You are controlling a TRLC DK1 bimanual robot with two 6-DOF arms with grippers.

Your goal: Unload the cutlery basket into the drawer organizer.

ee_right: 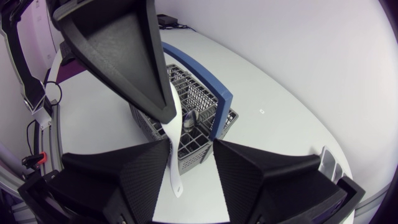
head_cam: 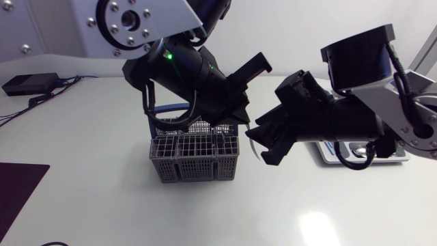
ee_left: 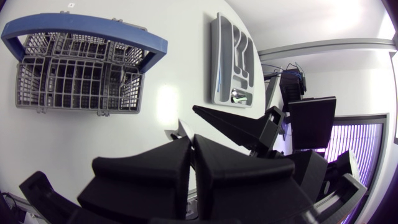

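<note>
Noted dark mat point(head_cam: 17, 191) at near left table edge. Found grey cutlery basket point(head_cam: 194, 160) with blue handle standing on table left of centre, one metal piece visible inside. Observed left gripper point(ee_left: 191, 138) above and just right of basket, fingers pressed together on upper end of white utensil point(ee_right: 174, 130), possibly a plastic spoon. Recorded utensil hanging clear of table, lower end down between fingers of right gripper point(ee_right: 189, 146), those fingers spread wide and not clamping it. Located grey drawer organizer point(ee_left: 227, 56) at right, well apart from basket, partly under right arm, with a shiny item lying in one compartment.
</note>
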